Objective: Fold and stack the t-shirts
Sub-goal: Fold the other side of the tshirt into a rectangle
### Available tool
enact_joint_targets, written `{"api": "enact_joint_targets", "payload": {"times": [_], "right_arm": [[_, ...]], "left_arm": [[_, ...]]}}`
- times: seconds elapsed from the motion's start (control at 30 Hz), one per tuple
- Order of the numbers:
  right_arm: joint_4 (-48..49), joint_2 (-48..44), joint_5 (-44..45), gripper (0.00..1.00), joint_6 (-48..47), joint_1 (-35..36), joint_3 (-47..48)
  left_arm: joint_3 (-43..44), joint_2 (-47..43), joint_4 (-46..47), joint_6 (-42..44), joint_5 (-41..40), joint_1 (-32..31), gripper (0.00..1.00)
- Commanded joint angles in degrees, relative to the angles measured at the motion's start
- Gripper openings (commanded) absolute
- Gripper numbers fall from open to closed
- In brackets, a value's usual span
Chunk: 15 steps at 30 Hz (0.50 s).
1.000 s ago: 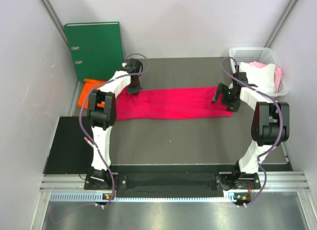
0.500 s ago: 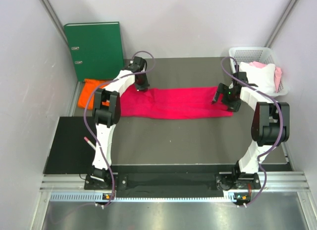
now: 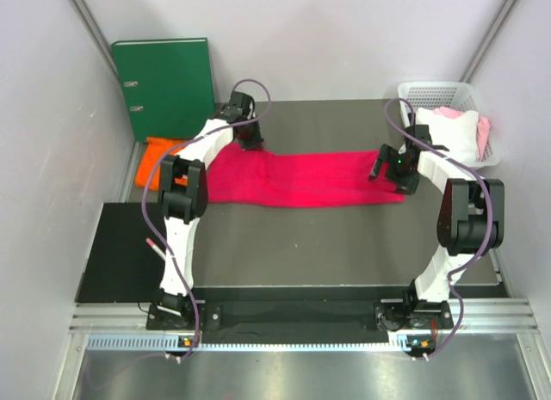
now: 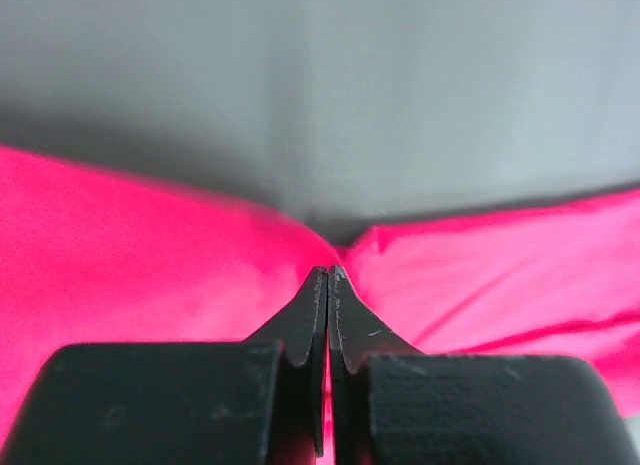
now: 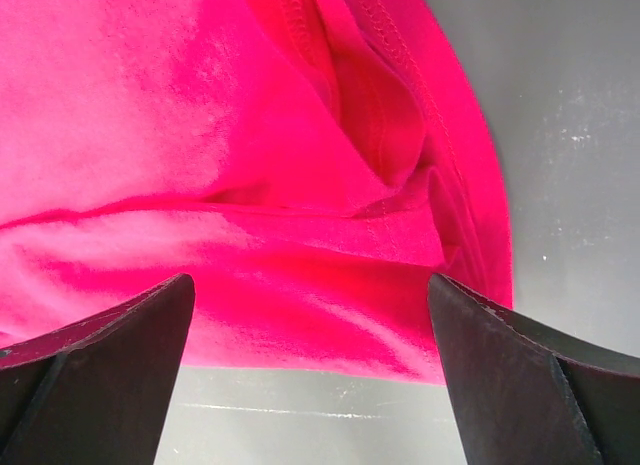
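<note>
The crimson-pink t-shirt (image 3: pixel 301 178) lies folded into a long strip across the middle of the table. My left gripper (image 3: pixel 248 144) is shut on the shirt's back edge, well in from its left end; in the left wrist view the closed tips (image 4: pixel 329 275) pinch pink cloth (image 4: pixel 140 255). My right gripper (image 3: pixel 384 169) is open over the shirt's right end, its fingers (image 5: pixel 110 345) spread either side of the hemmed cloth (image 5: pixel 300 185). The orange t-shirt (image 3: pixel 156 156) lies at the far left, partly behind the left arm.
A green ring binder (image 3: pixel 164 80) leans on the back left wall. A white basket (image 3: pixel 448 99) with white and pink cloth stands at the back right. A black mat (image 3: pixel 116 254) lies at the near left.
My left gripper has carried the shirt's back edge to the right and toward the back. The right arm has not moved.
</note>
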Motion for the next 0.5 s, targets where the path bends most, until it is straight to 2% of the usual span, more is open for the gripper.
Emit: {"api": "enact_joint_targets", "payload": {"times": [0.0,0.1,0.2,0.23,0.3,0.37,0.47], "right_arm": [[1.85,-4.24,3.03,1.0,-2.39,0.36,2.88],[0.54,-5.82,5.49,1.0,-4.59,0.44,4.63],[-0.26,-7.31,7.6,1.0,-6.87,0.36,6.74],[-0.26,-7.75,8.13,1.0,-7.4,0.53,7.7],[-0.09,-7.84,8.92,0.99,-8.72,0.71,8.59],[1.05,-7.23,8.93,1.0,-9.77,0.8,9.47],[0.79,-4.43,9.02,1.0,-10.22,1.06,10.79]], "left_arm": [[-3.22,-10.19,-0.02,0.71,-0.77,-0.3,0.0],[-8.66,-15.11,-1.87,1.24,-3.32,-0.3,0.01],[-15.16,-20.3,-3.53,0.72,-4.99,-0.21,0.22],[-17.02,-21.62,-3.98,0.37,-5.08,-0.21,0.37],[-23.24,-25.66,-4.07,-1.56,-4.73,-0.21,0.52],[-28.09,-29.95,-2.93,-3.75,-3.51,-0.21,0.63],[-37.06,-34.97,-0.82,-6.83,-1.83,-0.12,0.75]]}}
